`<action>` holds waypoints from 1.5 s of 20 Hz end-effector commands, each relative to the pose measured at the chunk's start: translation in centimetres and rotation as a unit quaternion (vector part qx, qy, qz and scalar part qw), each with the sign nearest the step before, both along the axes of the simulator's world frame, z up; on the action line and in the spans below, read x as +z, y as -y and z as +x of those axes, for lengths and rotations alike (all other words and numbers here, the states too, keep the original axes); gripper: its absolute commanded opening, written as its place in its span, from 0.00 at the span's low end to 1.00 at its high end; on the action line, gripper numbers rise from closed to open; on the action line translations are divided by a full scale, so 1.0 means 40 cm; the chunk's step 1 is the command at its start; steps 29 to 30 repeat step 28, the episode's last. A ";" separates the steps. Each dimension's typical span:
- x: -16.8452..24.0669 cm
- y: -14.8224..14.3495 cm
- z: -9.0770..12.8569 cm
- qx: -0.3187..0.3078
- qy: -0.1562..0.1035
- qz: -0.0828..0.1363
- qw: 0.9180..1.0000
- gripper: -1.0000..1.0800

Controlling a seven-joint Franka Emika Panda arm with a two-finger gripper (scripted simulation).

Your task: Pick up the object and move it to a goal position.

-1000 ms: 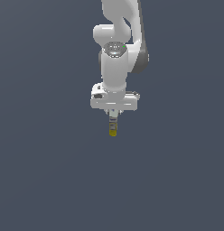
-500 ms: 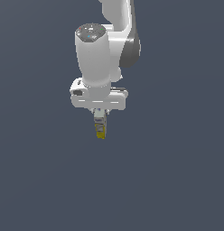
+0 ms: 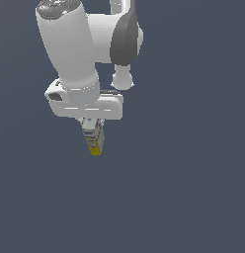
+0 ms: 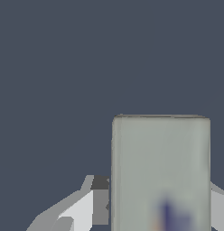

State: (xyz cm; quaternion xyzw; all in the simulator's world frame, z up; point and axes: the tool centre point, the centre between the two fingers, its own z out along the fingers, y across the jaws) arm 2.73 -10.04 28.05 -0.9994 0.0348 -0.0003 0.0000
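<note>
The object (image 3: 95,144) is a slender item, pale grey above and yellow at its lower tip. It hangs upright beneath the white arm in the exterior view. My gripper (image 3: 93,138) is shut on the object, whose yellow end pokes out below the fingers (image 3: 88,132). In the wrist view the object (image 4: 161,173) fills much of the frame as a pale grey block with a blurred blue and orange mark. A grey fingertip (image 4: 99,198) sits beside it. No goal marker shows in either view.
The large white arm (image 3: 77,59) takes up the upper part of the exterior view's left. Behind and below it lies only a plain dark blue-grey background.
The arm with the held object has come much closer to the exterior camera and shifted toward that view's left. The grip has stayed shut throughout.
</note>
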 end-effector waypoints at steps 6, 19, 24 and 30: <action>0.073 0.077 0.063 0.000 0.000 0.000 1.000 0.00; 0.147 0.157 0.132 0.000 0.000 0.000 1.000 0.00; 0.157 0.167 0.142 0.000 0.000 0.000 1.000 0.00; 0.159 0.169 0.144 0.000 0.000 0.000 1.000 0.00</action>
